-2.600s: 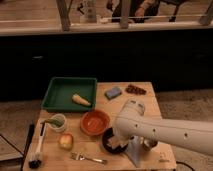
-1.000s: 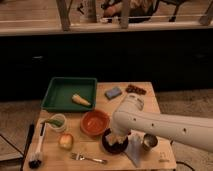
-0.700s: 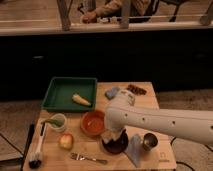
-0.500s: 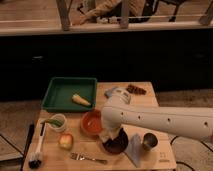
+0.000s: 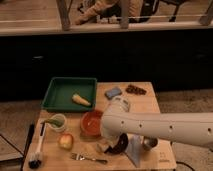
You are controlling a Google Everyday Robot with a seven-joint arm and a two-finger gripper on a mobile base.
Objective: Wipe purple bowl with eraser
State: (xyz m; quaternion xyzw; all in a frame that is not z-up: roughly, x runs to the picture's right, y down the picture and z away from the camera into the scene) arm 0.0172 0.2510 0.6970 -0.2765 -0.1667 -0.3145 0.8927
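The purple bowl [image 5: 120, 146] sits near the table's front edge, just right of the orange-red bowl [image 5: 91, 124]. My white arm covers most of it, so only a dark curved part shows. My gripper [image 5: 114, 144] hangs from the end of the arm, down at the bowl's left side. A small tan block, the eraser [image 5: 103, 147], shows at the bowl's left rim right by the gripper. I cannot tell whether the gripper holds it.
A grey wedge-shaped cloth [image 5: 134, 151] and a metal cup [image 5: 149, 144] lie right of the bowl. A fork [image 5: 89, 158], apple [image 5: 65, 141], mug [image 5: 57, 121] and brush [image 5: 37, 150] are at the front left. A green tray [image 5: 67, 90] and blue pad [image 5: 113, 92] are behind.
My arm has moved a little, and the gripper is still close to the purple bowl. The other objects have not moved.
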